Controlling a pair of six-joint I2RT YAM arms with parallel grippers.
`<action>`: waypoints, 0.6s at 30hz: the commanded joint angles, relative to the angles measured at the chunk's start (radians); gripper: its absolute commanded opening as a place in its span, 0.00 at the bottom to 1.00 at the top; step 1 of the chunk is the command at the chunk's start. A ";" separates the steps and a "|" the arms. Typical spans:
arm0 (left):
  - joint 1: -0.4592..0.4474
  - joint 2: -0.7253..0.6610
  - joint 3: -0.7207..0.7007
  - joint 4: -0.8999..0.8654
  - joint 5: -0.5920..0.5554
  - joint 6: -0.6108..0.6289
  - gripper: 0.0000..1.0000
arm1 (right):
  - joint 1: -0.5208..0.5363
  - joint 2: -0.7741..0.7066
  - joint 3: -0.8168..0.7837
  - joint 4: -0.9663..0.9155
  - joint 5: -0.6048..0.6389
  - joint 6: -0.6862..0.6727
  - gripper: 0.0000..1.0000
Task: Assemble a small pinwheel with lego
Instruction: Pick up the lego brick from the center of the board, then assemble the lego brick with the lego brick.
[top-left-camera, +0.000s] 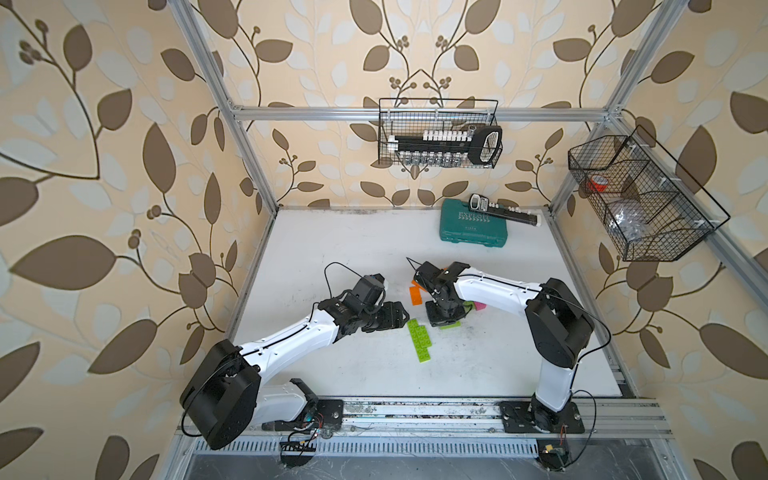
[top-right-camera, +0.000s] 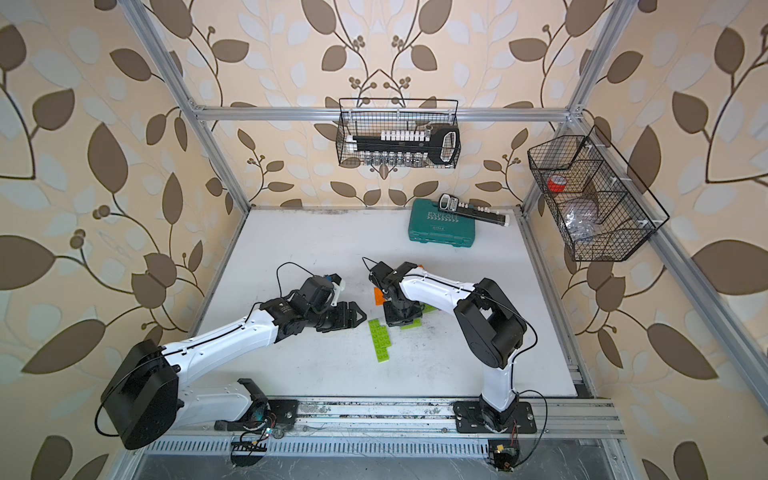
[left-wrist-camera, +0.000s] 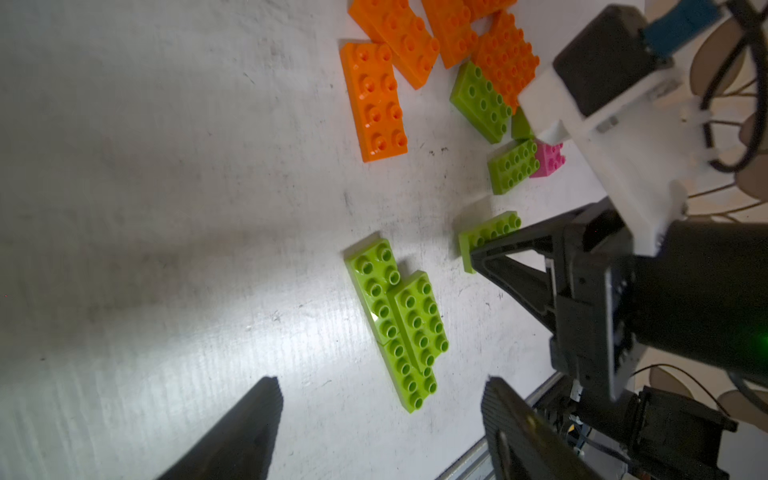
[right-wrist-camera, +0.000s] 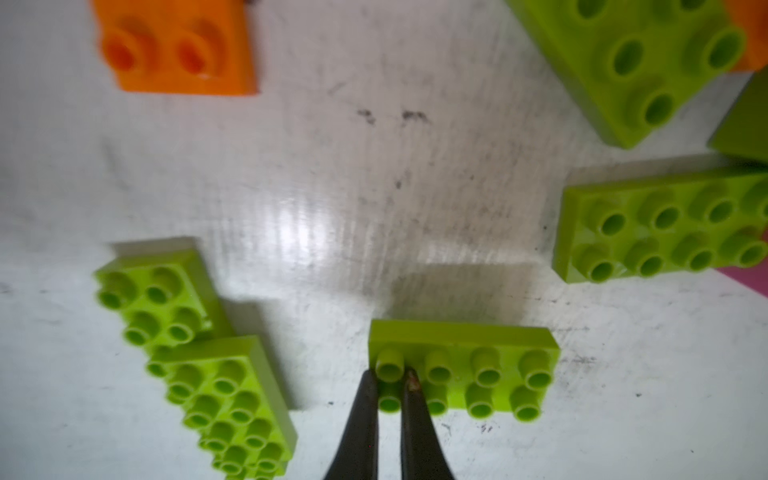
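My right gripper (right-wrist-camera: 390, 376) is shut on an end stud of a lime-green 2x4 lego brick (right-wrist-camera: 469, 370), low over the white table; in a top view the gripper (top-left-camera: 442, 322) hides most of that brick. To its left lies a stepped strip of joined lime-green bricks (left-wrist-camera: 399, 324) (top-left-camera: 419, 340). My left gripper (left-wrist-camera: 382, 380) (top-left-camera: 401, 313) hovers open beside that strip's far end, holding nothing. Several orange bricks (left-wrist-camera: 374, 99) (top-left-camera: 415, 296) lie behind. Loose green bricks (left-wrist-camera: 482, 99) and a small pink brick (left-wrist-camera: 548, 160) sit under my right arm.
A teal tool case (top-left-camera: 473, 226) with a socket rail (top-left-camera: 507, 212) on it stands at the back right of the table. Wire baskets hang on the back wall (top-left-camera: 438, 133) and the right wall (top-left-camera: 640, 199). Both arm bases sit on the front metal rail (top-left-camera: 415, 411).
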 joint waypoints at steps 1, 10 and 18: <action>0.045 -0.037 -0.022 0.041 0.032 -0.039 0.79 | 0.016 0.021 0.080 -0.027 -0.006 -0.024 0.08; 0.162 -0.132 -0.133 0.073 0.112 -0.072 0.79 | 0.046 0.102 0.210 -0.037 -0.099 -0.059 0.08; 0.174 -0.155 -0.155 0.063 0.111 -0.073 0.79 | 0.066 0.156 0.239 -0.038 -0.156 -0.074 0.09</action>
